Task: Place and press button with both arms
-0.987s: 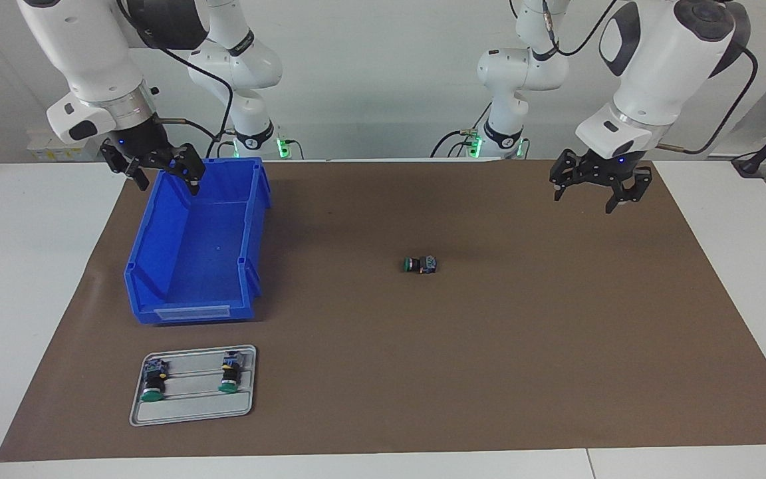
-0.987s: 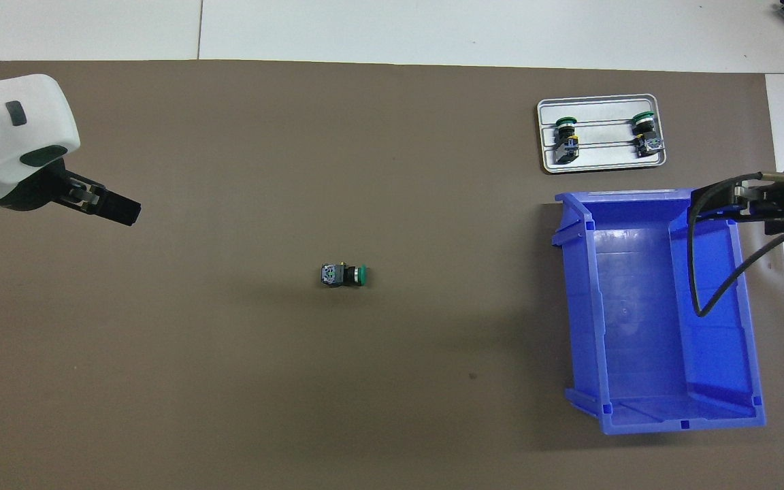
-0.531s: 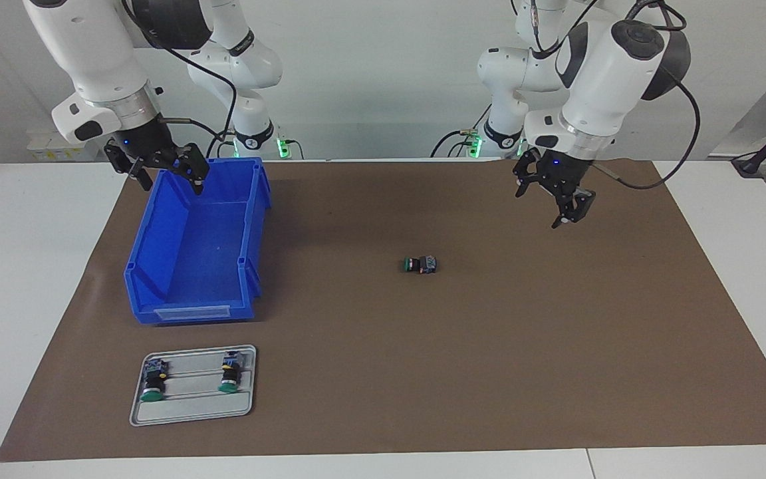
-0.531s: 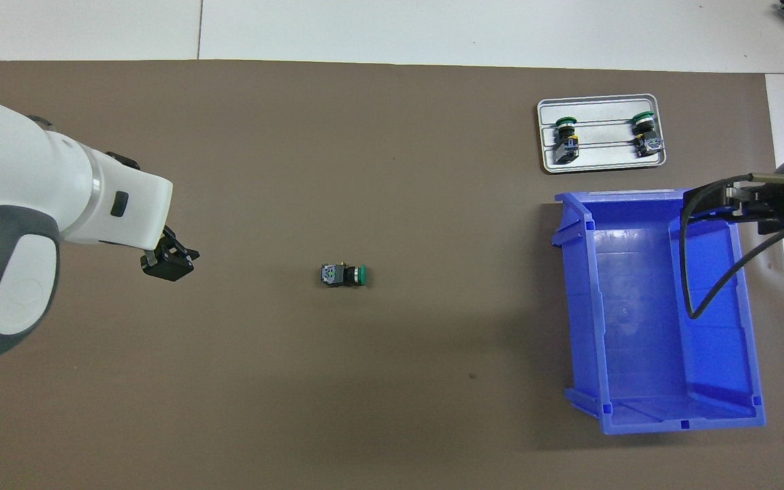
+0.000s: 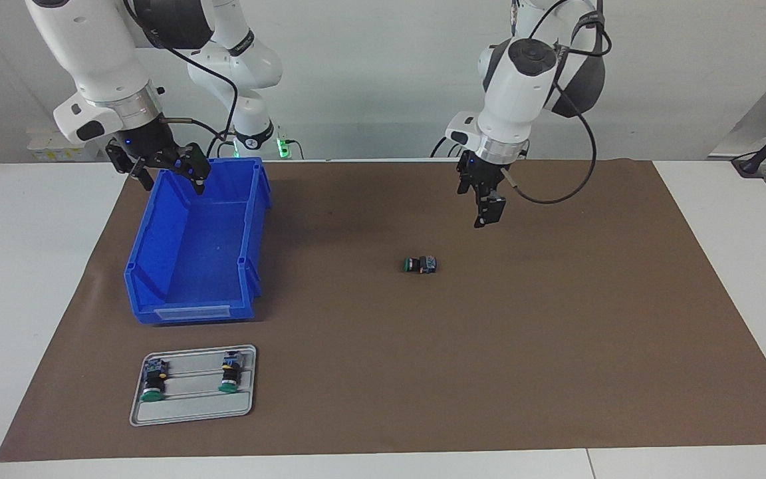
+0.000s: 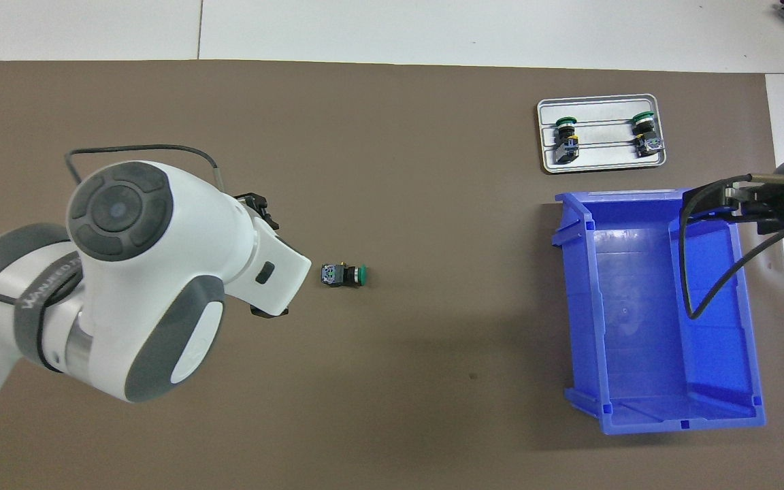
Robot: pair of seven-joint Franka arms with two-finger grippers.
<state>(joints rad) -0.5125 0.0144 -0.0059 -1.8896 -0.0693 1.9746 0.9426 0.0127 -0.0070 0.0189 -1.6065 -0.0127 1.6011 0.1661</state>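
The button [image 5: 420,265] lies on its side in the middle of the brown mat, its green cap toward the right arm's end; it also shows in the overhead view [image 6: 343,275]. My left gripper [image 5: 489,214] hangs open and empty over the mat, just toward the left arm's end from the button and not touching it. In the overhead view its wrist covers most of it; a bit of both its fingers [image 6: 269,312] shows. My right gripper [image 5: 162,169] is open and empty over the blue bin's end farther from the robots, and waits there [image 6: 739,201].
The blue bin [image 5: 253,219] stands at the right arm's end of the mat [image 6: 746,327]. A grey tray [image 5: 190,407] [image 6: 603,163] with two more green-capped buttons lies farther from the robots than the bin.
My left arm has swung from its own end of the table toward the middle, turned its wrist and come down some, still well above the button. The right gripper has barely moved.
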